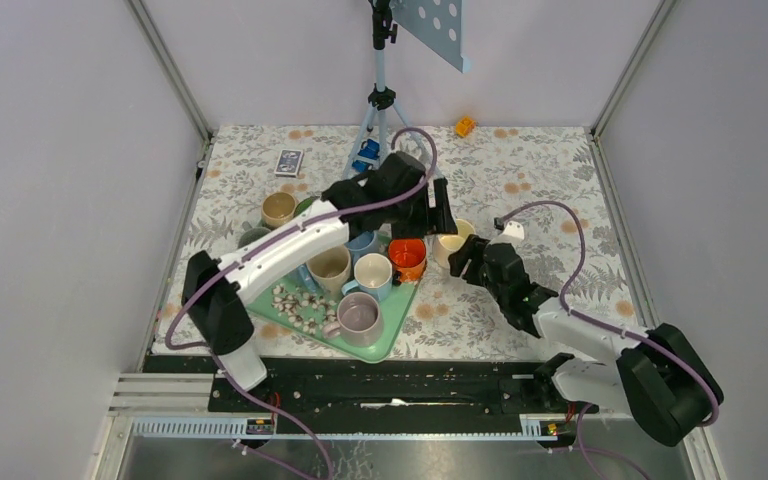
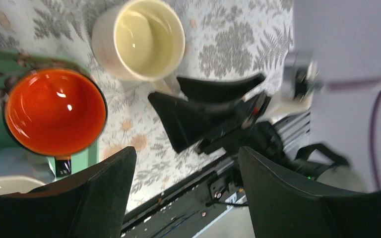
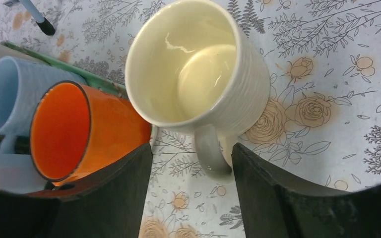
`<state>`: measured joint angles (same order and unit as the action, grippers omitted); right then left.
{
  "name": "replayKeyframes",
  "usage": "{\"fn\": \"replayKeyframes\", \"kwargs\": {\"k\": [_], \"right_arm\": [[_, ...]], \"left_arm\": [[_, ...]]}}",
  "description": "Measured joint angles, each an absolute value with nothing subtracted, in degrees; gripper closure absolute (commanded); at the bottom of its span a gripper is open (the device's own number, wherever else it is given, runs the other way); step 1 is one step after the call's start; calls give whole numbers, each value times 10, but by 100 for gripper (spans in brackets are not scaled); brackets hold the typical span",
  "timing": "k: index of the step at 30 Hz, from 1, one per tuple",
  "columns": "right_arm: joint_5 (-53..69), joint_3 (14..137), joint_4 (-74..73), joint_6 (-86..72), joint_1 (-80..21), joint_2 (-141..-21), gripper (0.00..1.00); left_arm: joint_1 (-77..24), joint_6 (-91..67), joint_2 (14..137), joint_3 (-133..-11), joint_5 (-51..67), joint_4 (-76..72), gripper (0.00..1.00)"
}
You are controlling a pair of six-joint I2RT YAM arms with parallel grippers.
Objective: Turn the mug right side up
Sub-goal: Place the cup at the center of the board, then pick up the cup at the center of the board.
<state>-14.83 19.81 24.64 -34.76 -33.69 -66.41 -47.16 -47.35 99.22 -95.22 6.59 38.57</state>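
The cream mug [image 1: 452, 240] stands upright, mouth up, on the flowered cloth just right of the green tray [image 1: 390, 335]. In the right wrist view the mug [image 3: 198, 69] fills the upper middle, and its handle [image 3: 211, 153] points down between my fingers. My right gripper [image 3: 192, 153] is open, with a finger on each side of the handle and not closed on it. In the top view the right gripper [image 1: 465, 262] sits just in front of the mug. My left gripper [image 1: 440, 212] is open and empty, hovering above and behind the mug. The left wrist view shows the left gripper [image 2: 186, 158], the mug [image 2: 139, 39] and the right gripper's fingers [image 2: 203, 109].
An orange mug [image 1: 407, 257] stands at the tray's right corner, close to the cream mug; it also shows in the right wrist view [image 3: 79, 129]. Several more mugs fill the tray. A tripod [image 1: 380, 100], a blue card [image 1: 288, 161] and an orange block [image 1: 465, 126] are at the back.
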Motion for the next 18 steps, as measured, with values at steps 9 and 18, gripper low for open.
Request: {"fn": "replayKeyframes", "kwargs": {"k": [9, 18], "right_arm": [[-226, 363, -49, -409, -338, -560, 3], [-329, 481, -305, -430, -337, -439, 0]], "left_arm": [[-557, -500, 937, -829, -18, 343, 23], [-634, -563, 950, -800, -124, 288, 23]]}}
